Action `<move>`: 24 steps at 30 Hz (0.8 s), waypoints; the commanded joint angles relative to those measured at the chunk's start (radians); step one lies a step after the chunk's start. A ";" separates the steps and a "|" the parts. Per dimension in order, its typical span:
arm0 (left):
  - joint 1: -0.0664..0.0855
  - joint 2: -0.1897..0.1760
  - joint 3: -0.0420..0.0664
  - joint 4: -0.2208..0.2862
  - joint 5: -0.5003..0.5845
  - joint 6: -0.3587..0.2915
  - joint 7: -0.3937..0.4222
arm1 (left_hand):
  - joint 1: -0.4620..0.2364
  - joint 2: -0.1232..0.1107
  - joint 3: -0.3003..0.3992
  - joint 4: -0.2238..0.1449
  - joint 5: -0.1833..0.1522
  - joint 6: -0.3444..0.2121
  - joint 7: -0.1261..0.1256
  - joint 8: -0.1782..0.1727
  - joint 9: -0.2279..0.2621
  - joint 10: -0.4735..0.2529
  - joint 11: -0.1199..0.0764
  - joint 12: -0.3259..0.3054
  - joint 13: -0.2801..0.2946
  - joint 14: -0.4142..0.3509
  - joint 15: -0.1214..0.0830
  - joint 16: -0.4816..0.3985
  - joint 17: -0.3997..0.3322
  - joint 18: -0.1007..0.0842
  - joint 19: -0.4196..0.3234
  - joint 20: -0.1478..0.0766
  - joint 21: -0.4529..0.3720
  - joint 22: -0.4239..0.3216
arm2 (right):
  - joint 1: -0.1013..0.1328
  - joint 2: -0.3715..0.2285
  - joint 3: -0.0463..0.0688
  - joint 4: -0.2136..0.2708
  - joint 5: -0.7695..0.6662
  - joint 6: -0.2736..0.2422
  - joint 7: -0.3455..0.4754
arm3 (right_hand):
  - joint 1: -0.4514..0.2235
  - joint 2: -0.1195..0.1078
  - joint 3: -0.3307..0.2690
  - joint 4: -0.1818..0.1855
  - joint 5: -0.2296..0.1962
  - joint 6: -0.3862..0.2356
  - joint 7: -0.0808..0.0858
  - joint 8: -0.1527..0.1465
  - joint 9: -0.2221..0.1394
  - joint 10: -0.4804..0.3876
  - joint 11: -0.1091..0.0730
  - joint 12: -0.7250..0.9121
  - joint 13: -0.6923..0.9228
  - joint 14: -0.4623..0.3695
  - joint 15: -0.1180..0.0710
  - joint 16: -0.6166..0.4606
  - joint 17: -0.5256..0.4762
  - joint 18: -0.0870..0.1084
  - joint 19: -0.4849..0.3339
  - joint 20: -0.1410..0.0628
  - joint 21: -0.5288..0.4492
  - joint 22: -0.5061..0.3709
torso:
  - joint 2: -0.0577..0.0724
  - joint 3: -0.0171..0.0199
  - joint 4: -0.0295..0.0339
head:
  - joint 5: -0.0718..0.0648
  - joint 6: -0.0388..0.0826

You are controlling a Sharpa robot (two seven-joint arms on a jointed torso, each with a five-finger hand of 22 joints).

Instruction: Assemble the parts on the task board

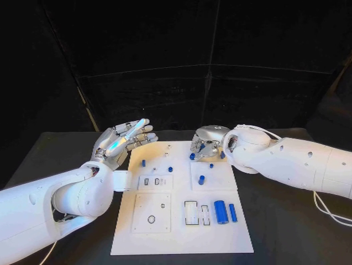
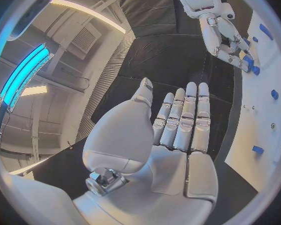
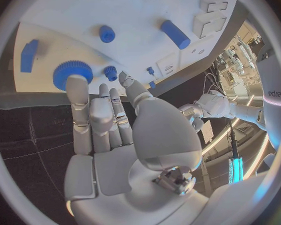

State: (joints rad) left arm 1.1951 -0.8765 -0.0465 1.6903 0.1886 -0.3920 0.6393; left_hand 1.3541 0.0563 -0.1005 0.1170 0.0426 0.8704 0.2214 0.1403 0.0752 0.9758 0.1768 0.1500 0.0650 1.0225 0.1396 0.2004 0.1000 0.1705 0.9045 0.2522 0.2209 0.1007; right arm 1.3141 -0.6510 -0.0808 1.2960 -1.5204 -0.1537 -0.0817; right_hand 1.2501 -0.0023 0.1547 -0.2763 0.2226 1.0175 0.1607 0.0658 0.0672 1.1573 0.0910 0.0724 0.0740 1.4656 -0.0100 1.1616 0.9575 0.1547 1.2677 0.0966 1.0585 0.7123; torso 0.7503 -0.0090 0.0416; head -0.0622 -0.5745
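White task board point(image 1: 184, 232), right hand point(image 1: 206, 144) touching blue gear point(image 3: 72, 73) — left hand point(image 1: 125, 139) raised

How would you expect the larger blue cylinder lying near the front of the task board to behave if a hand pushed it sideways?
The larger blue cylinder lies on its side on the flat task board, so it would probably roll. It looks rigid and smooth, likely plastic, so fingertips might slip on it. The slimmer blue piece beside it could stop or be knocked by the roll.

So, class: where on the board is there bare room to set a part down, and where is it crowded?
Free: the board's near strip, below the two blue cylinders, and the black table to its right. Crowded: the far end, where the right hand hovers over small blue parts; the left hand is raised beside the far left corner.
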 commanded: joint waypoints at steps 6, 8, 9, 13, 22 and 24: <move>0.002 0.001 0.001 0.004 0.000 0.024 0.000 | 0.009 0.005 -0.003 -0.002 0.003 0.005 0.008 -0.006 -0.001 0.001 0.005 -0.009 -0.002 0.003 0.001 -0.008 -0.001 0.012 0.008 -0.002 -0.008 -0.003 | 0.003 0.011 0.001 -0.007 -0.043 0.027 -0.035 | -0.004 0.001 0.018 0.001 -0.005 -0.015 -0.001 0.000 0.001 -0.009 0.000 0.013 0.004 0.040 0.010 0.048 0.049 -0.015 0.008 0.003 0.055 0.065 | 0.011 0.0011 0.0017 | 0.001 -0.002; 0.002 0.001 0.001 0.003 0.000 0.025 -0.002 | 0.009 0.006 -0.004 -0.002 0.004 0.004 0.009 -0.008 -0.002 0.001 0.005 -0.011 -0.002 0.003 0.001 -0.010 -0.002 0.011 0.009 -0.002 -0.009 -0.004 | 0.003 0.014 0.001 -0.007 -0.043 0.023 -0.035 | -0.002 0.004 0.023 0.000 -0.008 -0.017 -0.001 -0.001 0.001 -0.007 0.000 0.015 0.005 0.039 0.010 0.056 0.056 -0.017 0.008 0.003 0.065 0.076 | 0.011 0.0009 0.0019 | 0.002 -0.002; 0.002 0.001 0.001 0.002 0.000 0.025 -0.002 | 0.009 0.006 -0.004 -0.002 0.004 0.004 0.009 -0.008 -0.002 0.001 0.005 -0.011 -0.002 0.003 0.001 -0.010 -0.002 0.011 0.009 -0.002 -0.009 -0.004 | 0.003 0.016 0.001 -0.008 -0.043 0.021 -0.036 | -0.001 0.006 0.026 0.000 -0.010 -0.018 -0.001 0.000 0.001 -0.007 0.000 0.016 0.005 0.039 0.010 0.059 0.059 -0.017 0.008 0.004 0.069 0.081 | 0.011 0.0005 0.0017 | 0.004 -0.003; 0.002 0.004 0.001 -0.001 0.000 0.026 -0.004 | 0.009 0.006 -0.004 -0.002 0.004 0.004 0.009 -0.008 -0.002 0.001 0.005 -0.011 -0.002 0.003 0.001 -0.010 -0.002 0.011 0.009 -0.002 -0.009 -0.004 | 0.003 0.019 0.001 -0.010 -0.044 0.015 -0.037 | 0.000 0.011 0.036 0.001 -0.018 -0.022 -0.001 -0.001 0.001 -0.003 -0.001 0.020 0.005 0.038 0.010 0.070 0.068 -0.019 0.009 0.004 0.085 0.099 | 0.012 -0.0002 0.0030 | 0.002 -0.003; 0.002 0.006 0.001 0.000 0.000 0.029 -0.011 | 0.011 0.008 -0.005 -0.004 0.004 0.004 0.010 -0.010 -0.003 0.000 0.006 -0.014 -0.002 0.004 0.002 -0.012 -0.003 0.011 0.010 -0.002 -0.012 -0.005 | 0.003 0.029 0.001 -0.020 -0.044 0.027 -0.038 | 0.003 0.026 0.066 0.003 -0.031 -0.015 -0.001 0.003 0.002 0.012 -0.003 0.029 0.006 0.037 0.008 0.091 0.087 -0.023 0.012 0.004 0.116 0.136 | 0.019 -0.0012 0.0050 | -0.001 -0.004; 0.002 0.006 0.001 0.001 0.000 0.030 -0.012 | 0.011 0.008 -0.005 -0.004 0.004 0.004 0.010 -0.010 -0.003 0.000 0.006 -0.014 -0.002 0.004 0.002 -0.012 -0.003 0.011 0.010 -0.002 -0.012 -0.005 | 0.003 0.032 0.001 -0.023 -0.044 0.030 -0.037 | 0.003 0.027 0.071 0.002 -0.034 -0.015 0.000 0.002 0.002 0.013 -0.003 0.029 0.006 0.036 0.009 0.092 0.087 -0.024 0.011 0.004 0.119 0.138 | 0.019 -0.0010 0.0057 | -0.002 -0.007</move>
State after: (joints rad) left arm 1.1957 -0.8712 -0.0463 1.6877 0.1897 -0.3796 0.6284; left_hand 1.3584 0.0605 -0.1005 0.1170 0.0426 0.8704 0.2214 0.1360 0.0727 0.9757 0.1769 0.1393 0.0643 1.0224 0.1396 0.1936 0.0977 0.1702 0.9074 0.2494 0.2110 0.0969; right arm 1.3142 -0.6212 -0.0806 1.2741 -1.5561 -0.1352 -0.1160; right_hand 1.2535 0.0142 0.2208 -0.2736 0.1922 1.0037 0.1614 0.0659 0.0684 1.1630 0.0856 0.0958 0.0797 1.4686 -0.0071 1.2489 1.0436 0.1394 1.2710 0.1000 1.1725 0.8490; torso 0.7669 -0.0096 0.0459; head -0.0640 -0.5788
